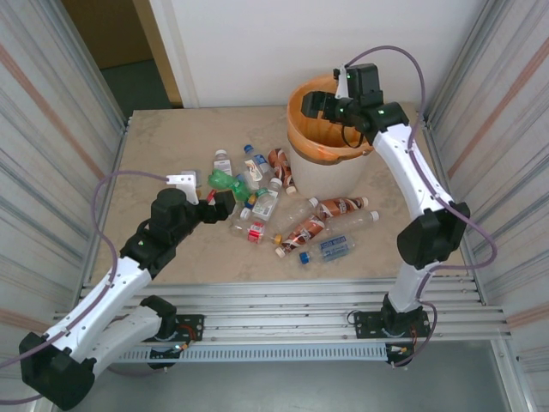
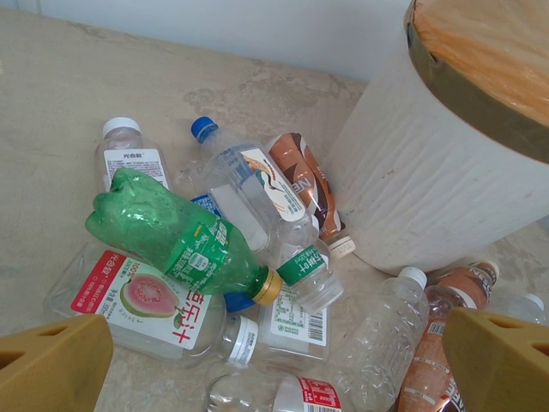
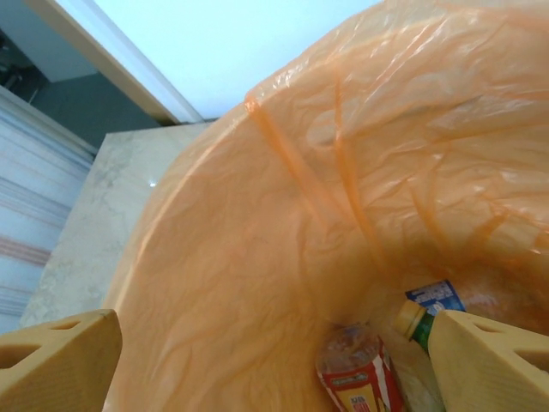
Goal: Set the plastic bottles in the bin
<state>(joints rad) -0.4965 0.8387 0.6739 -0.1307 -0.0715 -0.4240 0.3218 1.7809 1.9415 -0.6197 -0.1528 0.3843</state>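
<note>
Beige table (image 1: 154, 154) carries the plastic bottles (image 1: 283, 219), heaped near-left of the bin (image 1: 296, 129). Right gripper (image 3: 274, 360) hangs over the bin, jaws apart and empty. Left gripper (image 2: 274, 352), jaws wide, hovers by the green bottle (image 2: 184, 236). Judged next: descend and close on it.

Bin (image 2: 412, 189) cropped top-right; binned bottle (image 3: 356, 378) cut by bottom edge.

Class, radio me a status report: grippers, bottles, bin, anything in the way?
Left gripper open, above the bottle pile on the table. Right gripper open, empty, over the bin; some bottles inside it. Nothing blocks either arm.
</note>
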